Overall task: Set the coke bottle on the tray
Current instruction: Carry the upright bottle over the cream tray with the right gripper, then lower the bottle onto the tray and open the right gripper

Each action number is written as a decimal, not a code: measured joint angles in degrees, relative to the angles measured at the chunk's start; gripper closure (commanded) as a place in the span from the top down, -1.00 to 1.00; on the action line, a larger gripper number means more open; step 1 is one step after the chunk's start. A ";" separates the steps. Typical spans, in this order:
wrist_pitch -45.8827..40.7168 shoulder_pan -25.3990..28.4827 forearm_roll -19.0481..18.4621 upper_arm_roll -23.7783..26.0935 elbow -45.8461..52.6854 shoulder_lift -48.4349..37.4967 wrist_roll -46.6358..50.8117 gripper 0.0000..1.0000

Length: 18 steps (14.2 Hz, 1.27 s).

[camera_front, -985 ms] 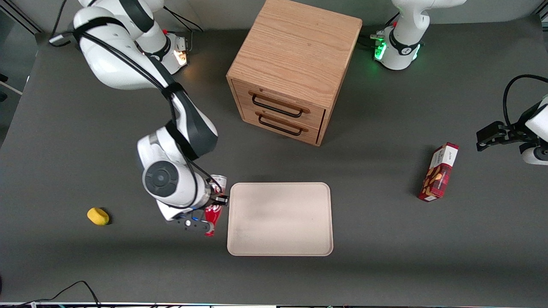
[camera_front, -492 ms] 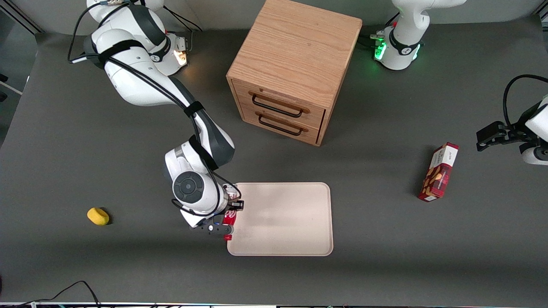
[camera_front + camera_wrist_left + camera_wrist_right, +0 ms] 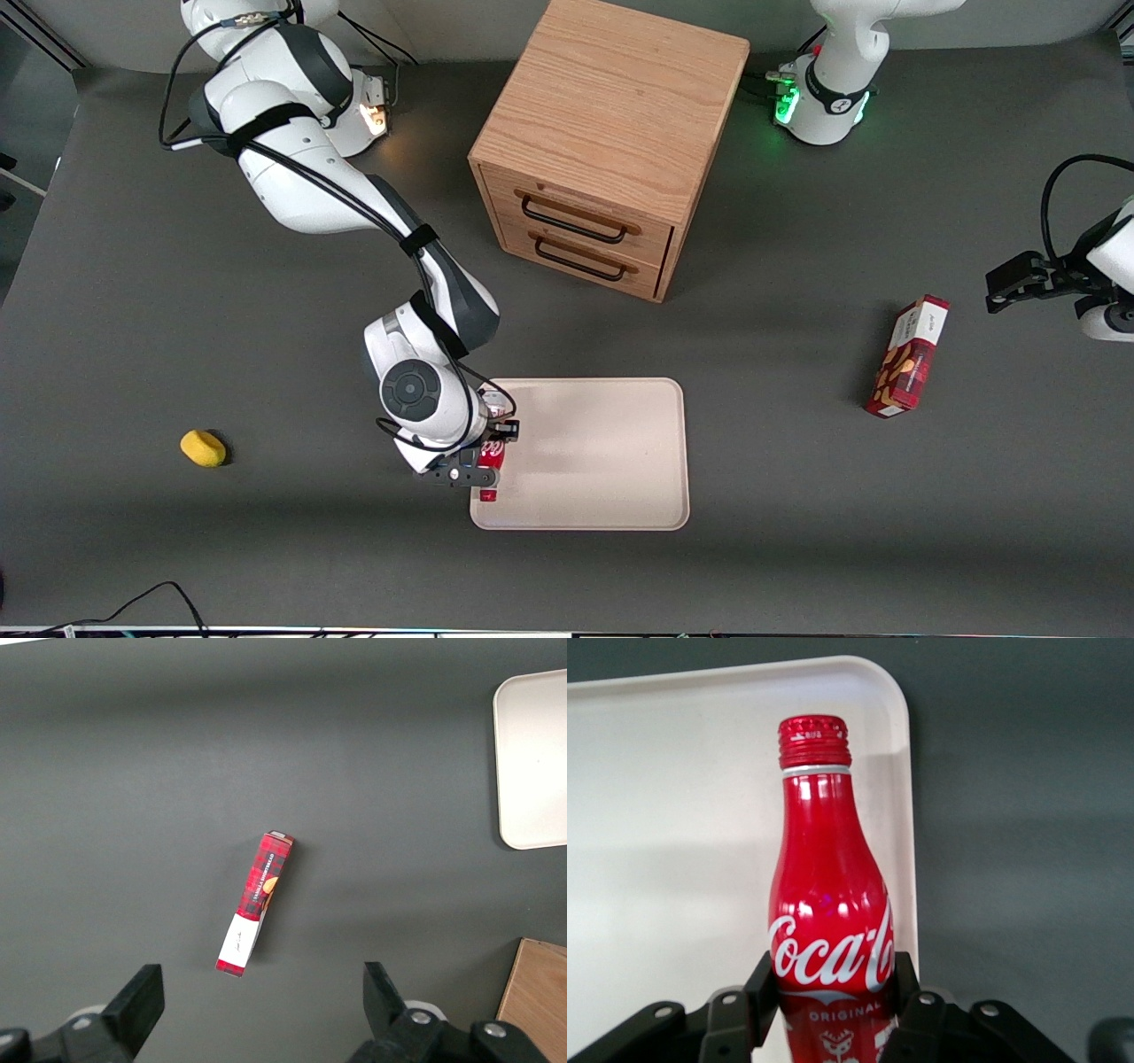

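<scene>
Dark grey tabletop [image 3: 177,292] held my gripper [image 3: 490,454], clamped on the coke bottle [image 3: 829,912] above the tray's [image 3: 602,452] edge nearest the working arm. I saw a wooden drawer cabinet [image 3: 602,151] farther from the camera, a yellow lemon [image 3: 203,447] and a red snack box [image 3: 908,356] well apart.

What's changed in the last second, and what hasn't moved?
The gripper, shut on the coke bottle throughout, carried it from the table beside the tray to over the tray's edge at the working arm's end. The tray, drawer cabinet, snack box and yellow object stayed put.
</scene>
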 measured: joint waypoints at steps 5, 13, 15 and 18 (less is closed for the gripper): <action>0.72 0.00 -0.04 -0.12 -0.01 0.97 -0.23 -1.00; 1.15 0.00 -0.10 -0.22 -0.01 1.42 -0.30 0.48; 1.32 0.00 -0.11 -0.24 0.03 1.41 -0.30 1.00; 1.60 0.00 -0.11 -0.24 0.04 1.40 -0.30 1.00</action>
